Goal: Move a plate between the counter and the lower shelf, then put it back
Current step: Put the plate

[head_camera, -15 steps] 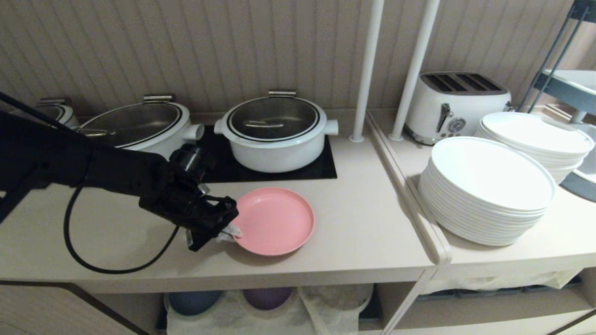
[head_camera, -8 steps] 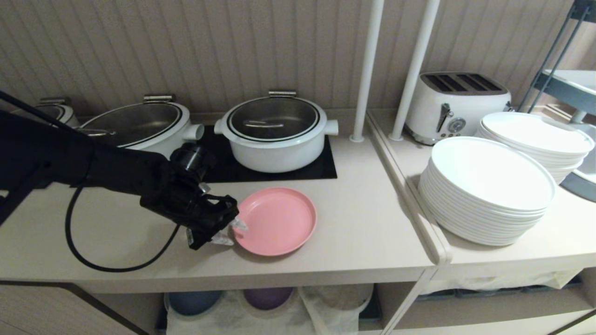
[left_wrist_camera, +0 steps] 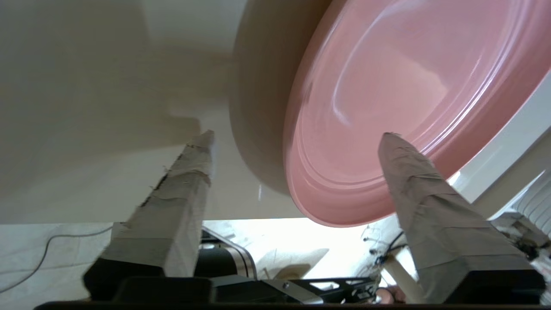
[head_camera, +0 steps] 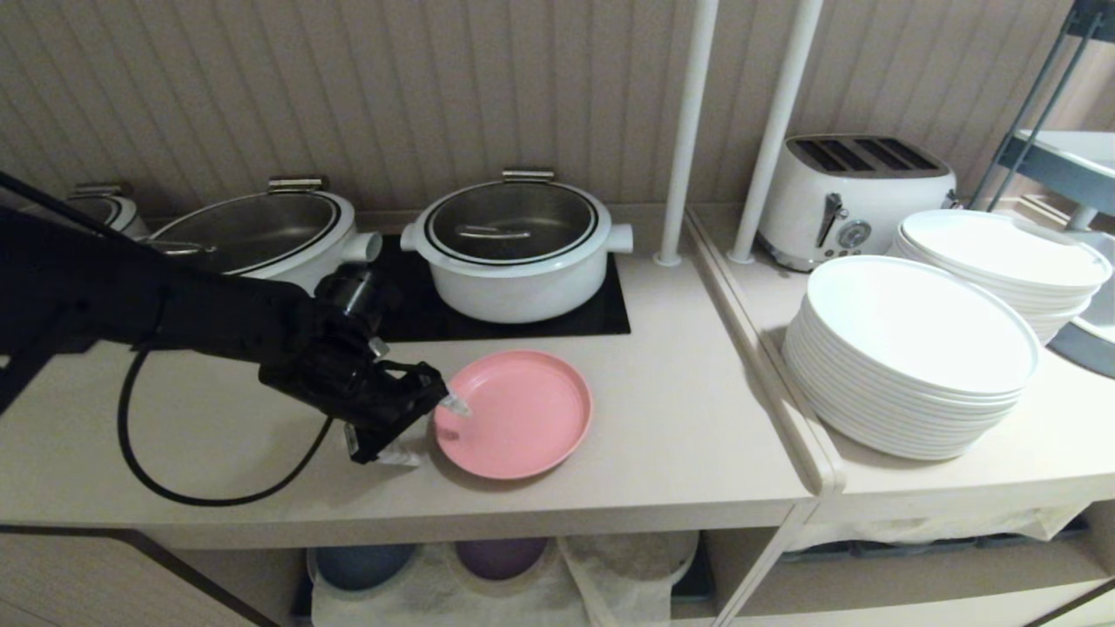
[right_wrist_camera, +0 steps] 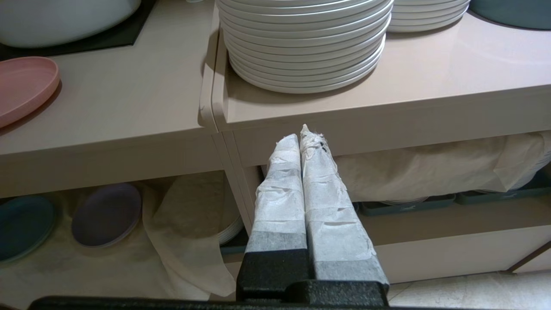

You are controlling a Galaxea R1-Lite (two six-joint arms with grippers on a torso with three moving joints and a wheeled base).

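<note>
left claw open at pink plate rim, plate flat on tabletop

head view: the plate (head_camera: 514, 414) lies flat on the tabletop (head_camera: 679, 435), just in front of the black hob panel (head_camera: 514, 318) and the white pot (head_camera: 514, 248). left claw (head_camera: 431, 428) sits at the plate's left edge, fingers spread, one fingertip over the rim, the other on the tabletop side; not gripping. left arm comes in from the left edge, black cable looping under it. second pot (head_camera: 261, 233) further left. white plate stacks (head_camera: 915, 348) and a toaster (head_camera: 849, 196) on the right section. lower shelf (head_camera: 488, 579) below shows a blue plate (head_camera: 361, 564), a purple plate (head_camera: 501, 556) and white cloth (head_camera: 610, 575).

left wrist view: two taped fingers (left_wrist_camera: 181, 206) stand well apart, plate (left_wrist_camera: 409, 99) rim between them. whether the far finger touches the plate, cannot tell.

right wrist view: right claw (right_wrist_camera: 301, 133) closed, taped fingers pressed together, empty, hanging in front of the tabletop's front edge near the upright divider (right_wrist_camera: 234, 181). plate (right_wrist_camera: 23, 86) visible at the far side on the tabletop.
</note>
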